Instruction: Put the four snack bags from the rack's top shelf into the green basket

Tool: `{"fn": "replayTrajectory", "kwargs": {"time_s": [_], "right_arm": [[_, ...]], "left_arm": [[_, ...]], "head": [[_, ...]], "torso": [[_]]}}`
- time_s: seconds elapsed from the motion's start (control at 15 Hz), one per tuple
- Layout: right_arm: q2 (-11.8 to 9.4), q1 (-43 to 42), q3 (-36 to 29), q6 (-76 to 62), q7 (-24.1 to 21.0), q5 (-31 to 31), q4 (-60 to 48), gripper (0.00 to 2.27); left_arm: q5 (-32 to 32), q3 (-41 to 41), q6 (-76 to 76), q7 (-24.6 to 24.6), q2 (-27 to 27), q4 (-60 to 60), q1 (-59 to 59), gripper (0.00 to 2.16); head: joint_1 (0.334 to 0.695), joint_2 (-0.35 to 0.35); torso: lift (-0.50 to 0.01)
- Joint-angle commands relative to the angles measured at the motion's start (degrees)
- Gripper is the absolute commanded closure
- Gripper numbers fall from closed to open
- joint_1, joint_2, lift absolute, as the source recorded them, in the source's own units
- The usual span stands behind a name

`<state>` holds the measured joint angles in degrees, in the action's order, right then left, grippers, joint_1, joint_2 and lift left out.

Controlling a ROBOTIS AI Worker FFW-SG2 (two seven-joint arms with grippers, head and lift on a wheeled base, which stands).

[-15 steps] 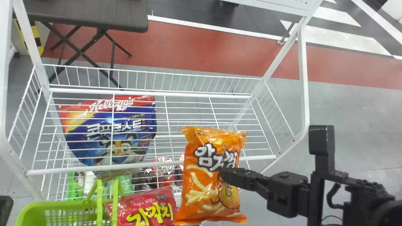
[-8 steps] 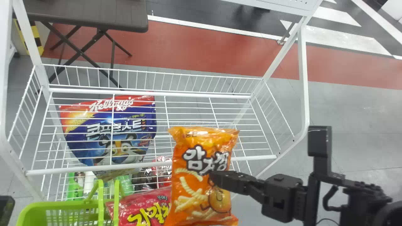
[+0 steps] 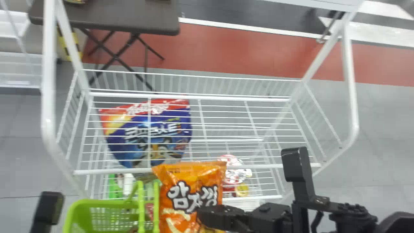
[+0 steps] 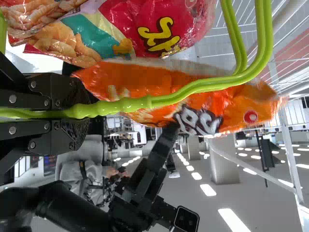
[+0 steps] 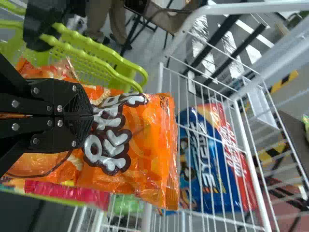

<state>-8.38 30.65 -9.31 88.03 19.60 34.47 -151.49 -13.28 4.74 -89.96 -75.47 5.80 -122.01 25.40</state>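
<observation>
My right pincer (image 3: 203,215) is clamped on the orange bag (image 3: 181,194), and here it comes, back from the rack (image 3: 351,94) and over to the left! A second ago its top overlapped the wires of the upper shelf (image 3: 275,166); now it has drawn back to about the front bar. The rack itself has slid rightward in my head view, so my viewpoint has shifted too.

And look where that brings us: the bag is upright, right beside the handle (image 3: 141,210) of the green basket (image 3: 97,203). It has come across in front of the red bag (image 4: 159,36), which showed plainly in the head view moments ago and is now nearly all covered there. Over on the other side, my left pincer (image 4: 89,113) is closed round the handle, steadying the basket.

So this is delivery stage, by my reckoning, and quite possibly the last of the four. Whether the bag's lower end is inside the rim, I cannot tell. What's called for now: a touch more to the left, then down on the near side of that handle, and only then let go. The danger? The bag snagging on the handle, or perching on the red one and tipping out over the rim. Soft, puffy packet, so no hard squeezing, please!
</observation>
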Motion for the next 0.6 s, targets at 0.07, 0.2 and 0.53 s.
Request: {"fn": "replayTrajectory", "kwargs": {"time_s": [0.07,0.2,0.53], "right_arm": [[-0.6,0.5,3.1,2.1,-2.3,0.1,0.2,2.16],[-1.4,0.7,3.2,2.1,-2.5,2.0,1.6,2.16],[-2.3,-2.5,2.5,2.1,-2.6,13.4,8.8,2.16]], "left_arm": [[-0.3,0.4,-0.1,-0.3,0.0,-0.1,0.0,2.14],[-0.3,0.4,-0.1,-0.3,0.0,-0.2,0.0,2.14],[-0.2,-0.3,-0.1,0.2,0.0,-0.2,0.0,2.14]], "head": [[0.695,-0.128],[0.695,-0.111],[0.695,-0.060]], "torso": [[0.000],[0.000],[0.000]]}}
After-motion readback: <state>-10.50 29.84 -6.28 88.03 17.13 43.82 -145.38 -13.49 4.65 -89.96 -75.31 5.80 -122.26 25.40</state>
